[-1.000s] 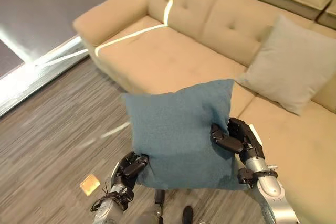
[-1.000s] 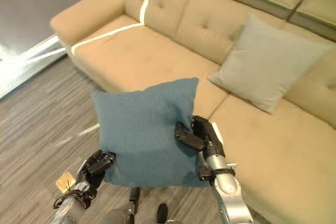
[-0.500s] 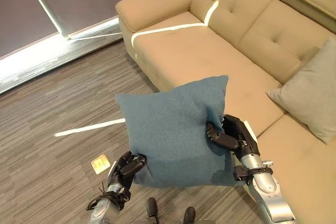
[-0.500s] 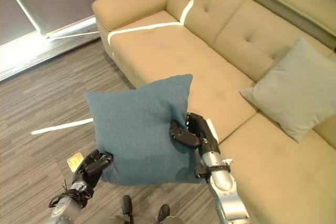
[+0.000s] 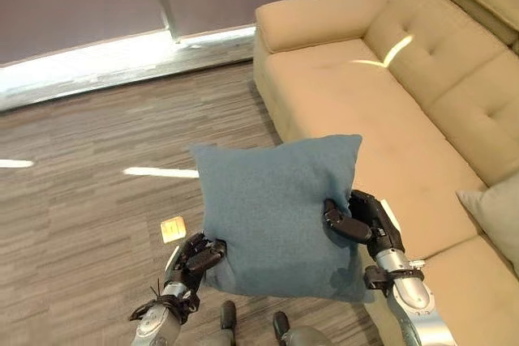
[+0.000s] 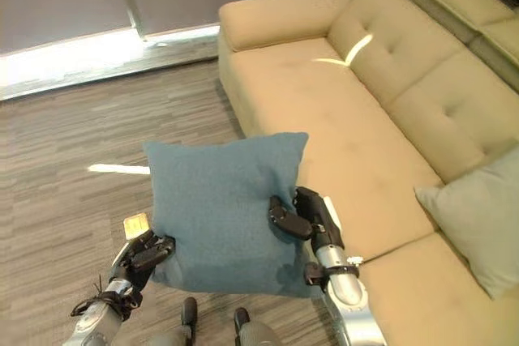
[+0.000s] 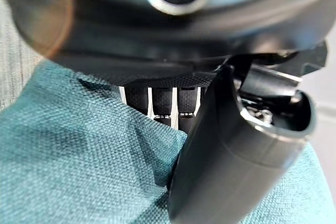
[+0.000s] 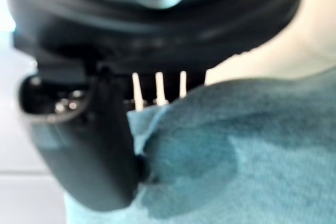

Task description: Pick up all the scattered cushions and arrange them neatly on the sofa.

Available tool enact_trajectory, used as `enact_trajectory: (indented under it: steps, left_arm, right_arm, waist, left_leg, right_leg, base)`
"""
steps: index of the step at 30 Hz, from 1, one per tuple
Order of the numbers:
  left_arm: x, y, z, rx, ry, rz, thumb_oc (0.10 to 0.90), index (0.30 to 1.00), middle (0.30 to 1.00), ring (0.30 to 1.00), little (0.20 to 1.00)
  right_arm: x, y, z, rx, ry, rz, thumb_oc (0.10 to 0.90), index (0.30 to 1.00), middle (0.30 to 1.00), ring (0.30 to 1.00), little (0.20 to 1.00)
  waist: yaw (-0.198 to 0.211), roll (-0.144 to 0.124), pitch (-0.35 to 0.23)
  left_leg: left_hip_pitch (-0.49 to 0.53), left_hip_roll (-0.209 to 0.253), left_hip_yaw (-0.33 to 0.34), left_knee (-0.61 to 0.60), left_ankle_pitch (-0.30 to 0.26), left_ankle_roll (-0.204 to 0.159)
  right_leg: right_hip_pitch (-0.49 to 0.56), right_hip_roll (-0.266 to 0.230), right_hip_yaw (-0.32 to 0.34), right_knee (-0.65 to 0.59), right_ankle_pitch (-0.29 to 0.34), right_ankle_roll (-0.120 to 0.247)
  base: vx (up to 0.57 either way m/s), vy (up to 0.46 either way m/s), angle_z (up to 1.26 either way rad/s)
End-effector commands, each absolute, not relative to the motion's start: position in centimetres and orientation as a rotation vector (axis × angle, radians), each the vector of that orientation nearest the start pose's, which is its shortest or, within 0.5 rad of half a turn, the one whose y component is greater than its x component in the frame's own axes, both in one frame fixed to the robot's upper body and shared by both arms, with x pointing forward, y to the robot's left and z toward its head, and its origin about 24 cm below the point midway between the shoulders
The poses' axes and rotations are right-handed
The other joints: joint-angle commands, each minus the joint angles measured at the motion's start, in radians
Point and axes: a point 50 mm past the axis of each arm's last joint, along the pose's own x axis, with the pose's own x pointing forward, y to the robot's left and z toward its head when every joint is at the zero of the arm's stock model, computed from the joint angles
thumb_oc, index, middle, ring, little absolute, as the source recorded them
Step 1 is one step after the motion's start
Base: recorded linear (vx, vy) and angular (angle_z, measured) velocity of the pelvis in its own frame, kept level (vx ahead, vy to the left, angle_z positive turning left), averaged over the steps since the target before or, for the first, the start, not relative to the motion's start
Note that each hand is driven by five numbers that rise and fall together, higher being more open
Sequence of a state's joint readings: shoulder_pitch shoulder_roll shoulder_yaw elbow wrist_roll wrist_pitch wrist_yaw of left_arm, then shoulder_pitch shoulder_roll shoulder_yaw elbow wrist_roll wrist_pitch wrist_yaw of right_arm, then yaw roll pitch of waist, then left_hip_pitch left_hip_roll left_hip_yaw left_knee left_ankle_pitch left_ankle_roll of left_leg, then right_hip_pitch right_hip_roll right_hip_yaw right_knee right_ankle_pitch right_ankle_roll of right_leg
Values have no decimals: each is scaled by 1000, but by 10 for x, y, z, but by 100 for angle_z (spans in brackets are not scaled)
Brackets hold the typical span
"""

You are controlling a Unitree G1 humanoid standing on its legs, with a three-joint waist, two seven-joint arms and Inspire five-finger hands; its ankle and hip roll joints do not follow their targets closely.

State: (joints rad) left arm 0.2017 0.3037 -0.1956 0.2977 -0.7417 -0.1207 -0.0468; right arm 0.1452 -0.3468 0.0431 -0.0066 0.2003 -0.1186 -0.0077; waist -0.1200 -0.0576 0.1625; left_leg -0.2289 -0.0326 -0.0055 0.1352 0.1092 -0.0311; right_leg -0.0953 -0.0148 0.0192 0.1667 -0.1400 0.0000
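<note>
I hold a square blue cushion (image 5: 272, 208) upright in the air in front of me, over the wooden floor beside the beige sofa (image 5: 381, 111). My left hand (image 5: 199, 255) pinches its lower left corner, the thumb (image 7: 231, 150) pressed on the blue cloth (image 7: 79, 166). On the cushion's right edge my right hand (image 5: 361, 220) is clamped, with the thumb (image 8: 89, 145) on the front of the fabric (image 8: 236, 150). A grey cushion (image 6: 478, 216) leans on the sofa's seat at the far right.
A small tan square (image 5: 173, 228) lies on the floor to the left of the blue cushion. The sofa's near armrest (image 5: 316, 18) stands ahead on the right. A bright strip (image 5: 105, 58) runs along the foot of the dark wall.
The camera has swung left: the sofa and grey cushion slid to the right and more floor and wall came into sight. Both hands keep the same hold on the blue cushion.
</note>
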Motion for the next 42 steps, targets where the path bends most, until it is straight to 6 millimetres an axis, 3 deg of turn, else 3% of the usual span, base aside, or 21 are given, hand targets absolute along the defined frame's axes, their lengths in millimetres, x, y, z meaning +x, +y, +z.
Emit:
enact_trajectory:
  steps: [1,6,8,12,14,15,16,17,18,19,21,22,25,28,29,32,34,36,38,40,42]
  left_arm:
    - [221,162,10,-470,51,-211,400,300,300,300,300]
    - [214,171,5,-458,80,-167,400,300,300,300,300]
    - [211,172,3,-439,86,-166,400,300,300,300,300]
    - [211,174,4,-411,90,-160,400,300,300,300,300]
    - [213,176,5,-388,86,-149,400,300,300,300,300]
    - [217,179,8,-369,76,-144,400,300,300,300,300]
    - [219,180,10,-362,65,-141,400,300,300,300,300]
    - [220,178,10,-341,66,-154,400,300,300,300,300]
    - [220,177,8,-340,72,-158,400,300,300,300,300]
    - [218,175,5,-343,84,-178,400,300,300,300,300]
    - [218,173,4,-350,89,-184,400,300,300,300,300]
    - [219,171,3,-352,93,-182,400,300,300,300,300]
    - [221,167,6,-370,74,-185,400,300,300,300,300]
    - [218,162,4,-393,75,-198,400,300,300,300,300]
    - [217,159,4,-415,73,-196,400,300,300,300,300]
    - [215,156,2,-432,76,-199,400,300,300,300,300]
    - [215,155,3,-442,74,-200,400,300,300,300,300]
    - [215,155,2,-454,77,-193,400,300,300,300,300]
    - [212,155,-2,-463,102,-189,400,300,300,300,300]
    - [210,154,-3,-460,109,-194,400,300,300,300,300]
    - [210,154,-1,-465,100,-191,400,300,300,300,300]
  right_arm:
    - [235,-194,94,-102,-331,96,400,300,300,300,300]
    - [236,-190,95,-95,-338,92,400,300,300,300,300]
    - [237,-188,96,-110,-345,103,400,300,300,300,300]
    - [238,-181,97,-108,-354,121,400,300,300,300,300]
    - [241,-177,99,-113,-360,132,400,300,300,300,300]
    - [243,-175,100,-115,-366,140,400,300,300,300,300]
    - [243,-175,101,-108,-370,136,400,300,300,300,300]
    - [241,-174,95,-98,-346,135,400,300,300,300,300]
    - [240,-174,93,-97,-334,138,400,300,300,300,300]
    - [239,-177,89,-86,-316,141,400,300,300,300,300]
    - [238,-179,87,-82,-305,140,400,300,300,300,300]
    - [236,-182,86,-78,-298,133,400,300,300,300,300]
    - [234,-183,84,-77,-290,124,400,300,300,300,300]
    - [231,-186,82,-76,-287,108,400,300,300,300,300]
    - [229,-191,81,-94,-276,93,400,300,300,300,300]
    - [226,-195,80,-104,-270,85,400,300,300,300,300]
    - [226,-201,80,-113,-263,72,400,300,300,300,300]
    - [226,-203,79,-110,-255,65,400,300,300,300,300]
    - [225,-206,77,-116,-238,47,400,300,300,300,300]
    - [226,-206,77,-116,-239,45,400,300,300,300,300]
    - [226,-205,76,-121,-237,41,400,300,300,300,300]
  waist:
    - [-5,-50,-61]
    - [33,-42,-67]
    - [41,-41,-80]
    - [49,-53,-90]
    - [52,-56,-85]
    - [38,-54,-69]
    - [30,-45,-66]
    - [2,-27,-61]
    - [-11,-23,-61]
    - [-40,-21,-70]
    - [-51,-22,-71]
    - [-63,-29,-76]
    - [-68,-30,-76]
    - [-75,-25,-102]
    - [-81,-11,-117]
    - [-88,4,-127]
    - [-81,-12,-114]
    - [-72,-19,-109]
    - [-44,-44,-99]
    - [-41,-50,-102]
    - [-12,-33,-85]
  left_leg:
    - [-48,3,99,167,-200,-9]
    - [-120,-10,67,46,-90,-15]
    - [-83,-9,56,-18,-89,-6]
    - [-48,-9,78,-9,-111,17]
    - [-20,-10,101,-7,-132,38]
    - [19,-7,115,-16,-146,55]
    - [31,1,125,-23,-149,58]
    - [97,3,139,-52,-167,61]
    - [122,0,139,-65,-175,60]
    - [187,-23,128,-98,-199,60]
    - [213,-31,117,-107,-213,60]
    - [251,-55,105,-117,-229,58]
    - [300,-75,92,-111,-263,56]
    - [331,-82,89,-104,-284,55]
    - [339,-68,91,-62,-285,35]
    - [328,-39,111,46,-256,-12]
    - [226,-14,136,310,-162,-70]
    - [187,1,151,364,-166,-68]
    - [76,25,168,327,-243,-14]
    - [62,22,163,278,-248,-6]
    - [23,13,69,80,-168,-14]
  right_leg:
    - [32,7,28,-131,92,54]
    - [72,39,54,-151,68,51]
    - [91,44,71,-153,52,55]
    - [94,15,106,-85,32,82]
    - [69,-5,117,11,70,109]
    - [18,-15,125,139,135,138]
    - [-11,-15,118,183,156,146]
    - [-85,-3,67,234,163,136]
    - [-107,8,49,221,149,130]
    - [-162,52,16,96,127,116]
    - [-162,61,5,35,134,116]
    - [-191,76,-20,-49,169,122]
    - [-191,58,-125,-111,205,132]
    - [-152,58,-102,-122,206,107]
    - [-131,55,-95,-115,204,95]
    - [-87,57,-102,-129,196,78]
    - [-17,47,-68,-158,180,47]
    - [0,45,-51,-164,171,37]
    - [44,28,10,-177,145,43]
    - [45,23,24,-172,140,47]
    - [80,48,85,-161,110,46]
  base:
    - [176,-9,34]
    - [206,32,3]
    - [292,93,-47]
    - [244,143,-59]
    - [204,164,-41]
    - [191,169,-58]
    - [360,256,-49]
    - [361,209,-49]
    - [618,222,-33]
    - [506,96,-37]
    - [369,38,-16]
    - [308,2,21]
    - [313,-38,25]
    - [275,-53,25]
    - [264,-56,14]
    - [189,-58,1]
    - [186,-100,8]
    - [135,-60,-33]
    - [209,-24,-83]
    - [164,37,-64]
    - [223,77,-75]
